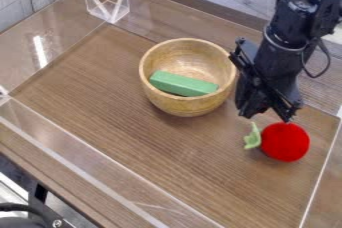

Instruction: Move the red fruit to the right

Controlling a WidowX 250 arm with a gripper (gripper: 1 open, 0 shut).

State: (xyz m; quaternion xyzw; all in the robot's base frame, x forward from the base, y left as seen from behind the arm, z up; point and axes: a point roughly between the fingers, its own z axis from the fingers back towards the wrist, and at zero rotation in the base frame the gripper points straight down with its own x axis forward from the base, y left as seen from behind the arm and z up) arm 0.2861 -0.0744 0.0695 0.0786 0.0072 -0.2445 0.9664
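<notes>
The red fruit (pixel 285 142) lies on the wooden table (pixel 120 122) at the right, close to the edge, its green leaf (pixel 251 138) pointing left. My gripper (pixel 259 113) hangs pointing down just up and left of the fruit, between it and the wooden bowl (pixel 187 75). Its fingers are shut with nothing between them. I cannot tell whether a fingertip touches the leaf.
A flat green block (pixel 183 83) lies inside the bowl. Low clear plastic walls (pixel 80 155) ring the table, and a clear folded stand (pixel 107 6) sits at the back left. The right table edge runs just beyond the fruit.
</notes>
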